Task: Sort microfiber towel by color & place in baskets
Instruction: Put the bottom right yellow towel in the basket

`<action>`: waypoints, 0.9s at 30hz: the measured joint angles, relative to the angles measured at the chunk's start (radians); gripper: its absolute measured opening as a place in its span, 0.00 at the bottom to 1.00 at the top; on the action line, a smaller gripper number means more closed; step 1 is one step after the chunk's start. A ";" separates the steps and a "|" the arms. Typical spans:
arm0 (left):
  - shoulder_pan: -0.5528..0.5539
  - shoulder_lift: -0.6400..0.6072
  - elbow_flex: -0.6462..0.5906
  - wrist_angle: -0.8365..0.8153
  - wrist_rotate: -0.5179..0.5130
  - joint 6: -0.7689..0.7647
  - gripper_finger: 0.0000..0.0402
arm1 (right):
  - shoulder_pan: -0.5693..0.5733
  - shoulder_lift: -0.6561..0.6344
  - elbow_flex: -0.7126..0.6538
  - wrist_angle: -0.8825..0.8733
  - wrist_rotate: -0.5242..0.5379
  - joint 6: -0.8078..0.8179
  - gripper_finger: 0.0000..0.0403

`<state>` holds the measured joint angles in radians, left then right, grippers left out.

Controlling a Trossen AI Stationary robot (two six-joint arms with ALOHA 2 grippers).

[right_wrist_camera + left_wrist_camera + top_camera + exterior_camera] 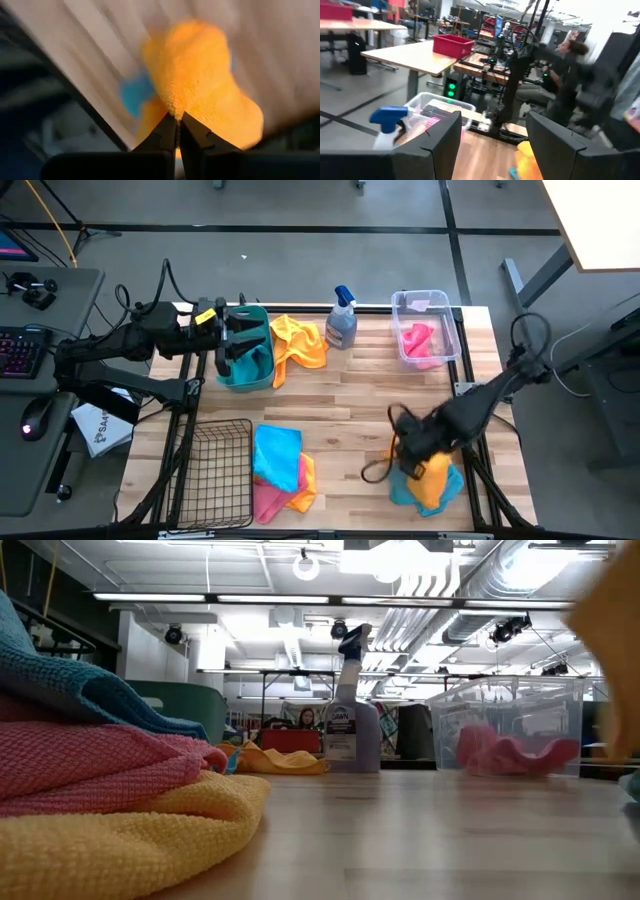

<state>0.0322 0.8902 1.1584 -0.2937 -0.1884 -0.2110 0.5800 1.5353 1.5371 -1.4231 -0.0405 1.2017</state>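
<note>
Pinched between the right gripper's [178,117] closed dark fingers, a soft orange-yellow microfiber towel [200,85] hangs from its gathered edge, long axis running straight down toward a bright blue cloth [405,488] at the wooden table's [350,405] near right corner. Far left, the left gripper [240,340] hovers half open over the teal plastic tub [250,375], another orange towel [300,340] draped just beside it. A pink cloth [418,340] lies inside the clear rectangular bin [400,305].

Spray bottle [341,319] upright on table [350,420]; keyboard [22,350] off-table.
</note>
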 joint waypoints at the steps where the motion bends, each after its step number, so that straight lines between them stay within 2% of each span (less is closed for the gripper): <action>1: 0.000 0.000 0.000 0.001 -0.012 0.012 0.53 | -0.021 -0.003 0.062 -0.003 0.062 -0.043 0.01; 5: 0.000 0.000 0.000 0.008 -0.079 0.064 0.53 | -0.118 -0.004 0.275 0.081 0.291 -0.246 0.01; 9: 0.000 0.000 0.000 0.005 -0.102 0.074 0.53 | -0.216 -0.006 0.361 0.324 0.352 -0.497 0.00; 13: 0.000 0.000 0.000 0.000 -0.101 0.054 0.53 | -0.291 -0.005 0.324 0.653 0.312 -0.714 0.00; 16: 0.000 0.000 0.000 0.000 -0.077 0.031 0.53 | -0.335 0.017 0.273 0.926 0.209 -0.807 0.00; 18: 0.000 0.000 0.000 0.000 -0.061 0.030 0.53 | -0.351 0.048 0.261 1.039 0.132 -0.849 0.00; 21: 0.000 0.000 0.000 0.007 0.026 0.008 0.53 | -0.369 0.096 0.276 1.091 0.072 -0.871 0.00; 25: -0.004 0.000 0.001 0.068 0.245 -0.013 0.53 | -0.384 0.120 0.293 1.083 0.060 -0.871 0.00; 27: -0.027 0.013 0.003 0.077 0.280 0.036 0.53 | -0.386 0.121 0.294 1.083 0.057 -0.881 0.00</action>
<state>0.0057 0.9033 1.1610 -0.2164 0.0920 -0.1747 0.1943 1.6562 1.8309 -0.3401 0.0170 0.3211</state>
